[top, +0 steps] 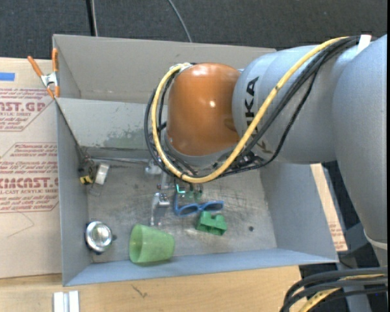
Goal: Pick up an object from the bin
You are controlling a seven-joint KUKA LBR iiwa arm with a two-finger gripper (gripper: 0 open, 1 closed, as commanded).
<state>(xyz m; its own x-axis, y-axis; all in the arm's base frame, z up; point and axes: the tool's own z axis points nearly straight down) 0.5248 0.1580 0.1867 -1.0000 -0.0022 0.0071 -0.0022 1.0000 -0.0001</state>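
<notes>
- While nothing is seen lifted clear, the pick looks to be at an early stage: every loose item lies on the floor of the grey metal bin [182,260], and the grasp and lift are judged not yet done.
- Nearest the front wall, a pale green plastic cup [150,244] lies on its side, with a shiny round silver metal cap [98,235] near it to the left.
- Further in, a dark green plastic block [212,223] lies just beside a blue loop-shaped plastic piece [196,207].
- Just left of the blue piece, the gripper [161,201] hangs low over the bin floor under the arm's orange wrist cover [198,109]. Whether it is released or clenched cannot be told, and nothing is visibly in it.
- Farthest back, by the left wall, a small white-and-yellow object [95,174] lies well apart from the rest.
</notes>
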